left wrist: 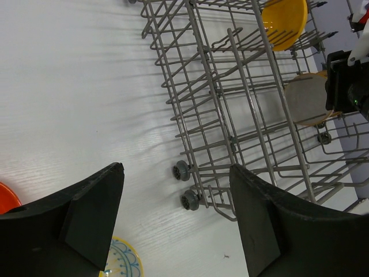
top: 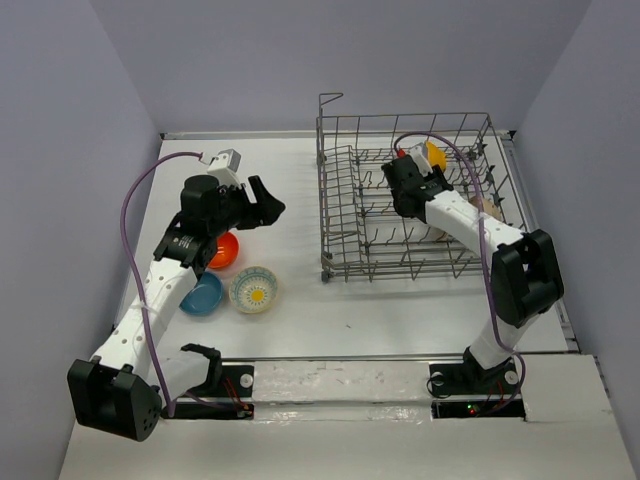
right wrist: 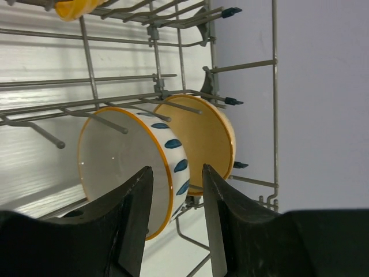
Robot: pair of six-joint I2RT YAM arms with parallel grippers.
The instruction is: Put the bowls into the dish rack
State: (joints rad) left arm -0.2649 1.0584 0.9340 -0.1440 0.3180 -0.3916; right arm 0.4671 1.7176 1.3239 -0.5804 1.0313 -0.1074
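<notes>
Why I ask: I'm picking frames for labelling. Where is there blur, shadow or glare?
Top external: even light, dish rack sharp, no glare. Left wrist: rack wires throw striped shadows on the table; left gripper dark against it. Right wrist: blue-leafed bowl crisp, right gripper dark in the foreground.

The grey wire dish rack (top: 345,215) stands on the right of the table. Among its tines a white bowl (right wrist: 121,167) with an orange rim and blue leaf marks sits on edge, just beside a yellow-tan bowl (right wrist: 202,138). A bright yellow bowl (top: 434,155) sits at the far end. Left of the rack, an orange-red bowl (top: 226,252), a blue bowl (top: 203,296) and a flower-patterned bowl (top: 254,290) sit close together, mouths up.
</notes>
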